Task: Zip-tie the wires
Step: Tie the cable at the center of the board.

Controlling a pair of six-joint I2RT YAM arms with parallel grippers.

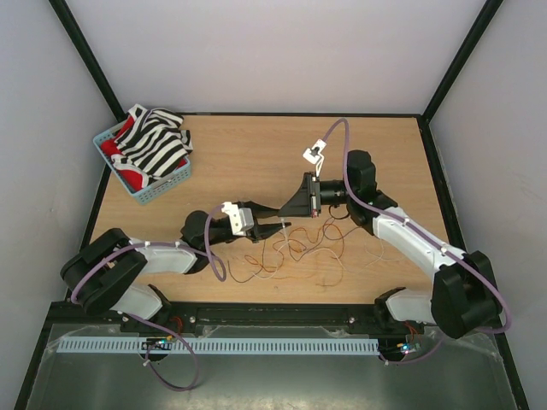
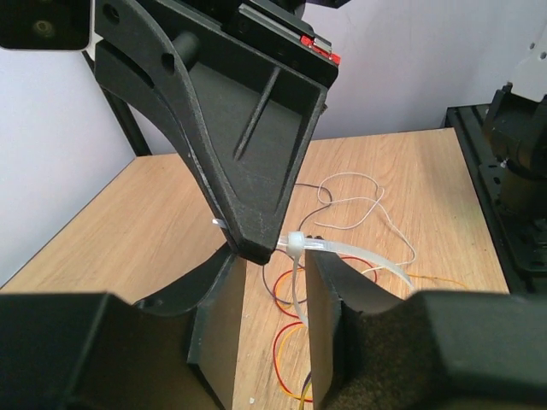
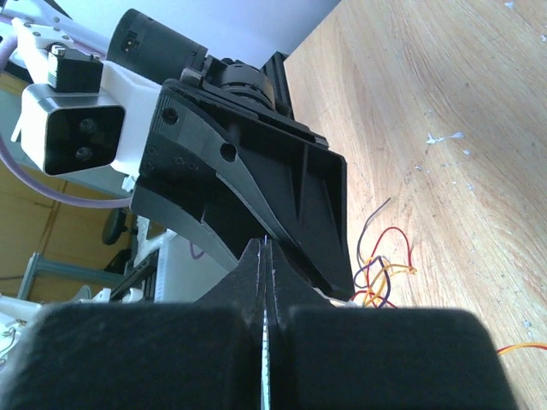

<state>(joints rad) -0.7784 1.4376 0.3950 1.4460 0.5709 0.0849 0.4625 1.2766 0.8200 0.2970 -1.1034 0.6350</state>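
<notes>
Pale wood makes up the table point(image 1: 256, 154) in the top view. The left gripper point(image 1: 270, 213) and the right gripper point(image 1: 288, 210) meet tip to tip near its middle, the left one's two fingers apart and the right one's closed to a single wedge. The zip tie shows as a thin pale strip hanging from the tips. The wires point(image 1: 299, 252) lie in loose loops just near of the tips, towards the near edge. Bare wood runs from the grippers to the far edge, and to the right edge beyond the right arm. At the far left corner a blue basket point(image 1: 167, 190) holds a black-and-white striped cloth point(image 1: 154, 141) over something red point(image 1: 128, 175).

In the left wrist view the left gripper point(image 2: 275, 282) has its fingers well apart. The zip tie point(image 2: 295, 245) shows its head just above the gap, with one length dropping between the fingers and another curving off to the right. The right gripper point(image 2: 255, 252) comes down from above and hides part of the far table. Pale and red wires point(image 2: 346, 201) lie on the wood beyond.

In the right wrist view the right gripper point(image 3: 265, 265) is pressed closed on the zip tie point(image 3: 266, 359), a thin pale strip in the seam. The left gripper point(image 3: 338, 286) crosses in front, and coloured wires point(image 3: 385, 265) show past its tip.
</notes>
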